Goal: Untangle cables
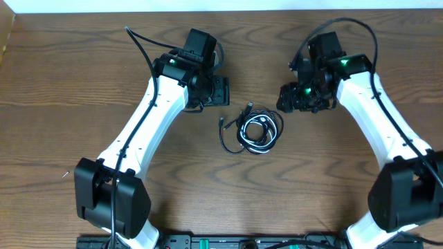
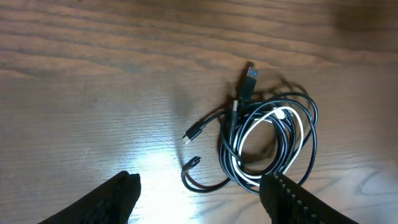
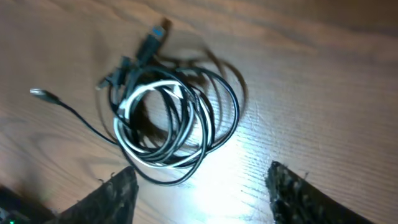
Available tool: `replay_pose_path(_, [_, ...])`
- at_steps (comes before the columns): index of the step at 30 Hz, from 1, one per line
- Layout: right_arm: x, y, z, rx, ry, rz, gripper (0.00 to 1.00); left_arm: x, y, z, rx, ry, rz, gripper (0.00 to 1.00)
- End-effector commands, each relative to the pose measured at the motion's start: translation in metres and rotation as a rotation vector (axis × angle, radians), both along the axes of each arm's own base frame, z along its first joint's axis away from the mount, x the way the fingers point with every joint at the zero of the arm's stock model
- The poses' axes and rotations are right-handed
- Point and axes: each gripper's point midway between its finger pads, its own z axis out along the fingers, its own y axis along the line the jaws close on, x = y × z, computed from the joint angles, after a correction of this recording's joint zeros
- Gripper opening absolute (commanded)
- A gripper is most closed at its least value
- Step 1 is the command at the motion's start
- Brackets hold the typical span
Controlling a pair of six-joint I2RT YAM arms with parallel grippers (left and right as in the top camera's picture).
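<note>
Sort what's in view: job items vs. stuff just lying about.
Job: tangled bundle of thin black cords; thin white cord looped through it.
Not job: brown wood-grain table; thick black wires on the robot arms.

The table is dark brown wood with a strong grain running left to right, and it fills nearly the whole overhead view. Along its far edge lies a pale, whitish strip. At the far left corner sits a lighter tan patch; what it is cannot be told. A tiny white speck rests on the wood at the left. In both wrist views, a bright glare lies on the wood.
</note>
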Motion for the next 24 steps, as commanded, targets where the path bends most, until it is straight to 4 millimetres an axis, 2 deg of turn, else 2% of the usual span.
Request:
replay_pose_path(1, [-0.016,0.010,-0.034,0.017,0.093,0.057,0.59,0.000,0.003,-0.002,0.012,0.001,0.011,0.68])
replay_pose_path(5, [-0.022,0.017,-0.061,0.003,0.138,0.079,0.46,0.000,0.003,-0.002,0.008,0.006,0.026,0.68])
replay_pose_path(9, [-0.021,0.017,-0.075,-0.007,0.168,0.068,0.37,0.002,0.002,-0.001,0.000,0.004,0.045,0.68])
replay_pose_path(15, [-0.012,0.019,-0.077,0.002,0.134,0.069,0.37,0.002,-0.001,0.000,-0.010,0.004,0.058,0.68])
replay_pose_path(22, [-0.005,0.013,-0.077,0.007,0.119,0.048,0.33,0.000,-0.019,0.002,-0.022,-0.020,0.016,0.68])
replay_pose_path(24, [0.001,0.006,-0.072,0.026,0.108,0.022,0.39,-0.001,-0.027,0.003,-0.026,-0.029,-0.002,0.68])
